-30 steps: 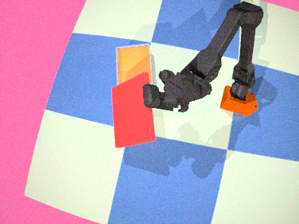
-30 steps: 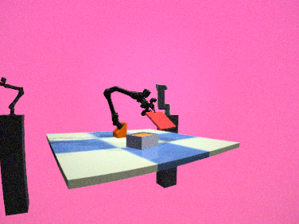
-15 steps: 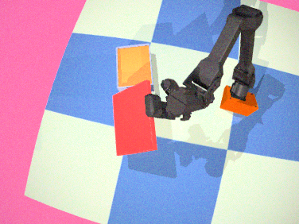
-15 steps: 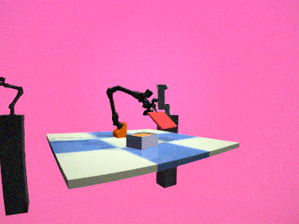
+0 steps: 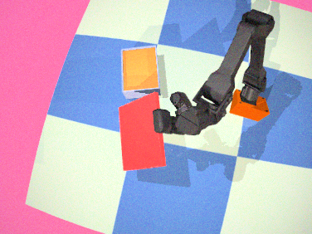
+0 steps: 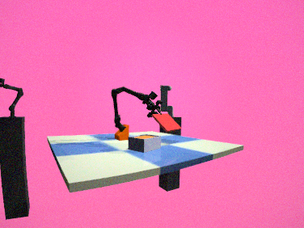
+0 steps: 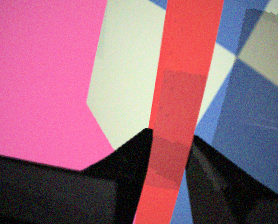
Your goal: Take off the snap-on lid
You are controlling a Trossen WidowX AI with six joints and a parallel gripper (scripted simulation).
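The storage box (image 5: 139, 71) (image 6: 144, 143) stands open on the table, pale grey walls with an orange inside. The red lid (image 5: 141, 132) (image 6: 166, 122) (image 7: 185, 90) is off the box and held in the air, tilted, in front of and beside the box. My gripper (image 5: 158, 120) (image 6: 156, 111) (image 7: 169, 139) is shut on the lid's edge. In the wrist view the lid runs as a red strip between the two dark fingers. The lid's shadow falls on the table below it.
The arm's orange base (image 5: 250, 106) (image 6: 121, 133) stands at the right of the checkered table (image 5: 83, 158) (image 6: 97, 166). The table's edges lie close on the left and front. A dark post with another arm (image 6: 12, 170) stands off the table.
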